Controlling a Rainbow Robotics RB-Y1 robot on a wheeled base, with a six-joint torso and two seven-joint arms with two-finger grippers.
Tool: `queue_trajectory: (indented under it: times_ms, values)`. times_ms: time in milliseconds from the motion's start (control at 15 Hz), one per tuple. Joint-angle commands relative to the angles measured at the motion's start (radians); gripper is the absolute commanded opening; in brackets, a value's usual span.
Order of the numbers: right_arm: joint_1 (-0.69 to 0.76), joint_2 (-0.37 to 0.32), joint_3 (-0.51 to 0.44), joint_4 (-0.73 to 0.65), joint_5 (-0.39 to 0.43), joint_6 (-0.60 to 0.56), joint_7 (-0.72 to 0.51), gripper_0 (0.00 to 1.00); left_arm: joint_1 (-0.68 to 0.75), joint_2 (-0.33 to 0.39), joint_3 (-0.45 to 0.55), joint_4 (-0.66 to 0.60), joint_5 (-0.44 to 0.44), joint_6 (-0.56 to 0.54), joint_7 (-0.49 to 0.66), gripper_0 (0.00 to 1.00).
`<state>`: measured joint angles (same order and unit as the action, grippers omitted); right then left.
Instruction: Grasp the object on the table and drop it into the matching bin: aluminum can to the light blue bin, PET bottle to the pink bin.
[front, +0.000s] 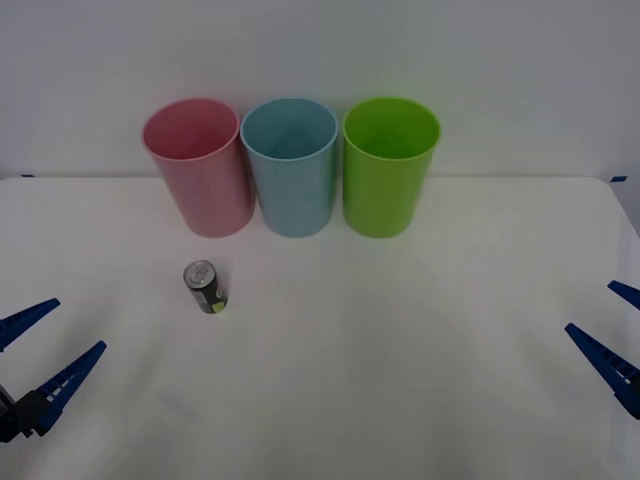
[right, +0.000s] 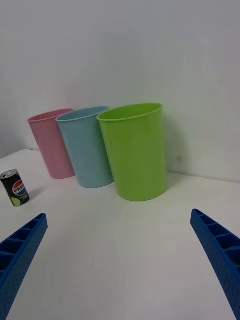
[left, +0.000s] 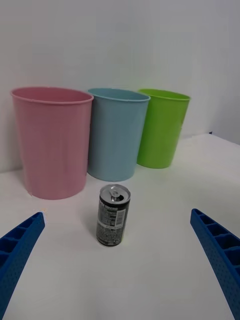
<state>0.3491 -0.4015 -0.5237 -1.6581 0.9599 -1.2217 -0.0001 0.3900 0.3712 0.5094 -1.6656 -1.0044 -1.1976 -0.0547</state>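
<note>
Aluminium, by the look of it: the can (front: 205, 287) is small, dark and cylindrical with a silver top, and stands upright on the white tabletop (front: 400, 380), left of centre and well short of the far edge. Three tall, smooth, slightly tapered plastic tubs stand in a row along that far edge: the pink bin (front: 198, 166), the light blue bin (front: 291, 165) in the middle, and a lime green tub (front: 388, 164). The can stands apart from all three, nearest the pink.

Left gripper (front: 38, 352) hangs at the tabletop's near left corner, its blue ribbed fingers spread wide and holding nothing. Right gripper (front: 612, 336) hangs at the right edge, likewise wide open and empty.

Assessment: the can should be light, with thin walls that dent under hard pressure and a smooth, somewhat slippery skin. A moderate grip across mid-body is advised.
</note>
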Motion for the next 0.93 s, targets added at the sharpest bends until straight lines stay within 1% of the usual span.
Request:
queue_trajectory:
  times_ms: [67,467,733,933]
  values:
    - [0.0,0.0,0.0,0.0,0.0,0.0,0.0,1.0,0.009,0.0,-0.002,0.0,-0.036,0.015,-0.014,1.0]
    - [0.0,0.0,0.0,0.0,0.0,0.0,0.0,1.0,0.021,-0.001,-0.029,0.0,-0.08,0.069,-0.048,1.0]
    - [0.0,0.0,0.0,0.0,0.0,0.0,0.0,1.0,0.023,-0.001,-0.107,0.0,-0.089,0.159,-0.062,1.0]
    - [0.0,0.0,0.0,0.0,0.0,0.0,0.0,1.0,0.004,-0.017,-0.121,0.001,-0.123,0.178,-0.048,1.0]
